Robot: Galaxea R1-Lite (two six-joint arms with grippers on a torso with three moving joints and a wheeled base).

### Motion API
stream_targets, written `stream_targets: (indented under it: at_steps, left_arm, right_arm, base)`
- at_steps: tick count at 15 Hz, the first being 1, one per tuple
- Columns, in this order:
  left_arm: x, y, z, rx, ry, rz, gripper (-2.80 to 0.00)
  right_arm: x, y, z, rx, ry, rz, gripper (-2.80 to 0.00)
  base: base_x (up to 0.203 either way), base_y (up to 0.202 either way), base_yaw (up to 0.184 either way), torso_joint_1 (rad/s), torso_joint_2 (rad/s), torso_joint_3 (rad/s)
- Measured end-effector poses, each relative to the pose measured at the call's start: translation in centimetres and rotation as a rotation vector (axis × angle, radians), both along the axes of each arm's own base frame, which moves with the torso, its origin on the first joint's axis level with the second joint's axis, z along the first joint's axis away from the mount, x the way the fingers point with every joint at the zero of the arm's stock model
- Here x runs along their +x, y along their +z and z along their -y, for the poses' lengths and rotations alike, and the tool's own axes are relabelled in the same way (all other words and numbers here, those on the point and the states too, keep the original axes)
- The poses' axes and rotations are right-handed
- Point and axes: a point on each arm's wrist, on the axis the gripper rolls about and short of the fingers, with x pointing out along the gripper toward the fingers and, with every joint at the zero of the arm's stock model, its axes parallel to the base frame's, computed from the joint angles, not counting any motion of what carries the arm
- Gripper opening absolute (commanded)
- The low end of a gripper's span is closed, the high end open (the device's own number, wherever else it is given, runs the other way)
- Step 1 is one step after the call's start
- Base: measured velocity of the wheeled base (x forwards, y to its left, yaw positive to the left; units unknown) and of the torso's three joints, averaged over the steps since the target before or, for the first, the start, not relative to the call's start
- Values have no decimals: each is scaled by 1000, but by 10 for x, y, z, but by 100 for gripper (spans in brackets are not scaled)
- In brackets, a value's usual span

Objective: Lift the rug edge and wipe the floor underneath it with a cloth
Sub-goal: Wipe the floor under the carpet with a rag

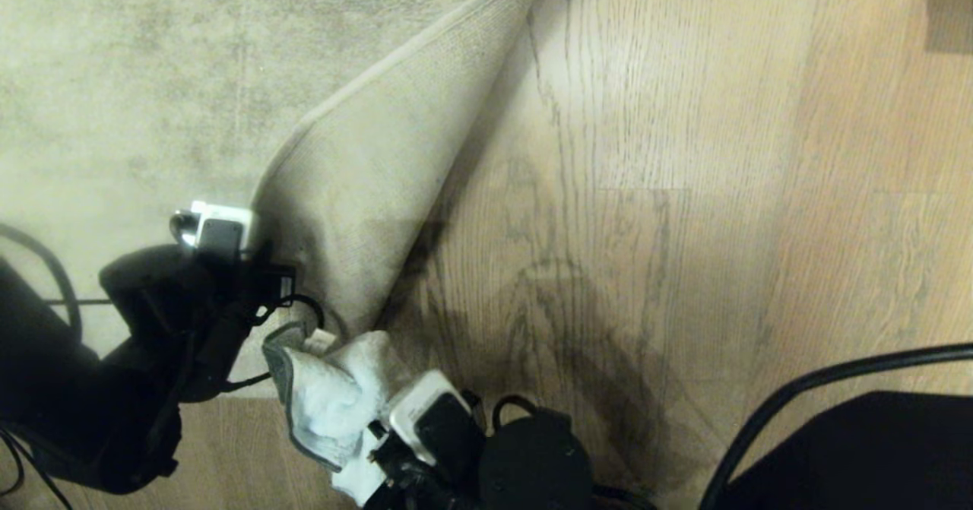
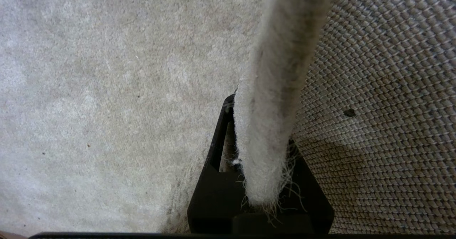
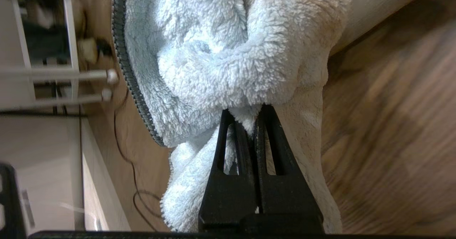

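The grey-beige rug (image 1: 114,77) covers the left part of the floor (image 1: 646,191). Its corner is folded up and back, so the tan woven backing (image 1: 380,160) shows. At the flap's near end my left gripper (image 1: 262,267) is shut on the rug edge (image 2: 278,71); the hem runs between its black fingers (image 2: 222,135), with backing (image 2: 384,89) on one side and pile (image 2: 89,89) on the other. My right gripper (image 3: 246,112) is shut on the fluffy pale blue-white cloth (image 3: 213,53). The cloth (image 1: 327,403) hangs bunched by the flap's tip, beside bare planks (image 3: 392,125).
A black cable (image 1: 836,373) arcs over a black body part (image 1: 874,457) at the near right. A dark patch (image 1: 950,8) sits at the far right corner. The right wrist view shows a white frame (image 3: 53,75) and a thin wire (image 3: 131,167) on the floor.
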Motion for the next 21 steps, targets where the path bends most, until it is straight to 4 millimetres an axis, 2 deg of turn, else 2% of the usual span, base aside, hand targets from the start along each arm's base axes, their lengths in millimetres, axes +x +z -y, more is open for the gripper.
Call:
stream_targets:
  at_steps: [2, 4, 8, 11, 15, 21]
  left_arm:
    - [0, -1, 0, 0, 13, -4, -280]
    - [1, -3, 0, 1, 17, -9, -280]
    - [1, -4, 1, 2, 13, -14, -280]
    - [1, -4, 1, 1, 12, -15, -280]
    - [1, -4, 2, 1, 11, -16, -280]
    - [1, -4, 2, 1, 10, -14, -280]
  right_arm:
    - [5, -17, -10, -18, -6, -8, -280]
    - [19, -31, -14, -33, -40, -14, -280]
    - [56, -42, -11, -22, -125, -10, -280]
    - [84, -37, -3, 14, -201, 12, -280]
    - [109, -23, 14, 37, -272, 45, -280]
    - [138, 24, 51, 86, -381, 123, -280]
  base:
    - [0, 0, 0, 0, 0, 0]
    - [0, 0, 0, 0, 0, 0]
    - [0, 0, 0, 0, 0, 0]
    - [0, 0, 0, 0, 0, 0]
    - [0, 0, 0, 0, 0, 0]
    - [0, 0, 0, 0, 0, 0]
